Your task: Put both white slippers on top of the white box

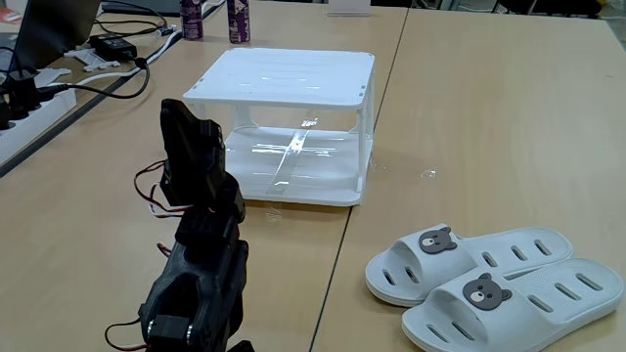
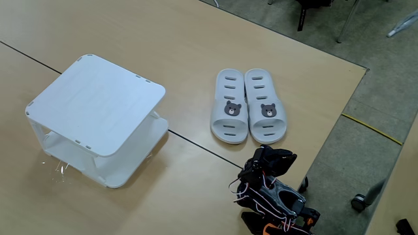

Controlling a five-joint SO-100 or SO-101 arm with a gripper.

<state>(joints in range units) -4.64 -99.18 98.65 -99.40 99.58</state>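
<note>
Slippers not yet lifted; arm folded, rack top bare.

In a fixed view both white slippers (image 1: 499, 286) are seen side by side, touching, at near right on the table (image 1: 469, 108); the white box (image 1: 284, 78) is set well apart, far left. The gripper (image 1: 191, 132) is tucked on the folded arm; its jaws are shut. Risk judged: since the slippers touch, one grasp could drag the neighbour, and a soft strap could slip.
</note>
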